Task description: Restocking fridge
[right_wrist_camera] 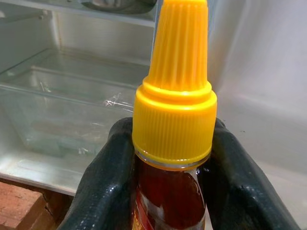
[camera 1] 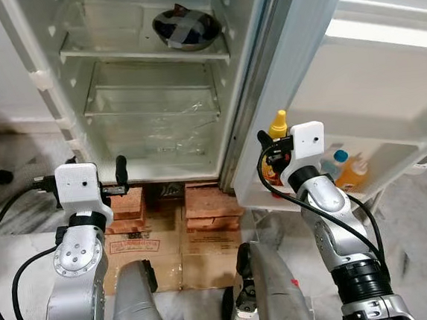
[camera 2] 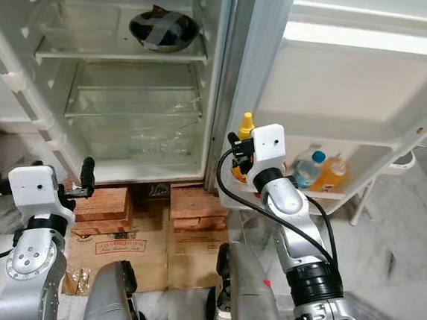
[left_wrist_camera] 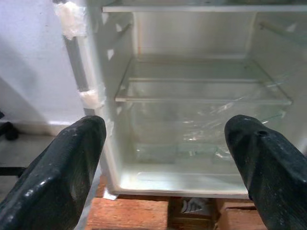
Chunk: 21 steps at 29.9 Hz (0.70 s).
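We see the right gripper (right_wrist_camera: 170, 191) clamped on a sauce bottle (right_wrist_camera: 168, 191), both black fingers (right_wrist_camera: 103, 191) pressed against the neck just under the yellow ribbed cap (right_wrist_camera: 175, 96). Bottle upright, dark red-brown contents, part of a label visible low down. In the head views the right gripper (camera 1: 272, 158) holds the bottle (camera 1: 274, 171) in front of the lower edge of the open fridge door (camera 1: 372, 94), just beside the door shelf (camera 1: 292, 198). Yellow cap (camera 1: 277, 123) pokes up above the wrist's white camera housing (camera 1: 307, 140).

On the door shelf we see two more bottles: one with a blue cap (camera 1: 337, 162) and an orange one (camera 1: 351, 172), close together, to the right of the held bottle.

Left gripper (camera 1: 118, 185) is raised low before the fridge opening, fingers (left_wrist_camera: 57, 177) spread wide apart, nothing between them. Through the left wrist view we look at the lower glass shelf (left_wrist_camera: 201, 91) and the clear crisper drawer (left_wrist_camera: 192, 129) below it.

Fridge (camera 1: 147, 83) interior: a dark bowl (camera 1: 185, 28) sits on the upper shelf toward its right side. Lower shelf and drawer look bare apart from plastic film.

Fridge stands on red bricks (camera 1: 211, 205), two stacks, with flattened cardboard (camera 1: 169, 250) on the floor before them. The robot's own grey legs (camera 1: 137, 309) show at the bottom.
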Motion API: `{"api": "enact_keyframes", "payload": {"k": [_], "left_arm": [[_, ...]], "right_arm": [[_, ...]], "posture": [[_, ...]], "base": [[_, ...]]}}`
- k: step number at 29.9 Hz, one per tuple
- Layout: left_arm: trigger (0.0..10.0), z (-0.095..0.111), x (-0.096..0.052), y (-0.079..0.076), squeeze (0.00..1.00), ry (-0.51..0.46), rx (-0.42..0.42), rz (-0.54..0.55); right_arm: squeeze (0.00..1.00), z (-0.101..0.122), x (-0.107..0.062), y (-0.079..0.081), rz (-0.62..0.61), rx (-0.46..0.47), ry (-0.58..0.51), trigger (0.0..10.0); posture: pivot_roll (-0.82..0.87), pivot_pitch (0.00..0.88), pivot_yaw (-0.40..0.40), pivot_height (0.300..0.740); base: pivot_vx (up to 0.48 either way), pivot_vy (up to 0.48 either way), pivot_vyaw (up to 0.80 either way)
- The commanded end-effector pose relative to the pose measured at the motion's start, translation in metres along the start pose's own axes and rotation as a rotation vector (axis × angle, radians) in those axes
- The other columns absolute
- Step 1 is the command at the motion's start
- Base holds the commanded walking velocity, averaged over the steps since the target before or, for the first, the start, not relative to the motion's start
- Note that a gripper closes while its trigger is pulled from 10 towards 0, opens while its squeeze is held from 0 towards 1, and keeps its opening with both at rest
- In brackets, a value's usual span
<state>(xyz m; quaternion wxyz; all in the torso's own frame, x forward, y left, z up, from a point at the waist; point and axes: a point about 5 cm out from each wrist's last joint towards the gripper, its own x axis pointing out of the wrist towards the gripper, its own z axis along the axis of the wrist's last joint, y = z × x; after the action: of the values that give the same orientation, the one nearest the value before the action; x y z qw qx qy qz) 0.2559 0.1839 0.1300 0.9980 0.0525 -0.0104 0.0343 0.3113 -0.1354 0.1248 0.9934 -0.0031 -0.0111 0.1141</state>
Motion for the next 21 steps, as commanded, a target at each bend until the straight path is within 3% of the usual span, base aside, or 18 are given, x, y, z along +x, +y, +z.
{"api": "enact_keyframes", "payload": {"k": [1, 7, 14, 21], "left_arm": [[10.0, 0.0013, -0.0011, -0.0034, 0.0, -0.01, 0.011, -0.021], [10.0, 0.0012, -0.0018, -0.0038, 0.0, -0.009, 0.003, -0.019], [10.0, 0.0014, -0.0023, -0.0027, 0.0, -0.009, -0.007, -0.01], [10.0, 0.0006, -0.0016, -0.0017, 0.0, -0.007, -0.002, 0.005]], "right_arm": [[0.0, 0.0062, 0.0012, -0.0076, -0.013, -0.009, -0.024, 10.0], [0.0, 0.0069, 0.0029, -0.0108, -0.021, -0.014, -0.023, 10.0], [0.0, 0.0048, 0.002, -0.0095, -0.017, -0.017, -0.015, 10.0], [0.0, 0.0011, 0.003, -0.0037, 0.077, 0.003, 0.006, 10.0]], "posture": [[0.05, 0.122, -0.112, 0.593], [0.05, 0.127, -0.111, 0.593], [0.05, 0.127, -0.112, 0.593], [0.05, 0.128, -0.112, 0.593]], "base": [[0.0, -0.446, 0.0], [0.0, -0.453, 0.0], [0.0, 0.0, 0.0], [0.0, 0.0, 0.0]]}}
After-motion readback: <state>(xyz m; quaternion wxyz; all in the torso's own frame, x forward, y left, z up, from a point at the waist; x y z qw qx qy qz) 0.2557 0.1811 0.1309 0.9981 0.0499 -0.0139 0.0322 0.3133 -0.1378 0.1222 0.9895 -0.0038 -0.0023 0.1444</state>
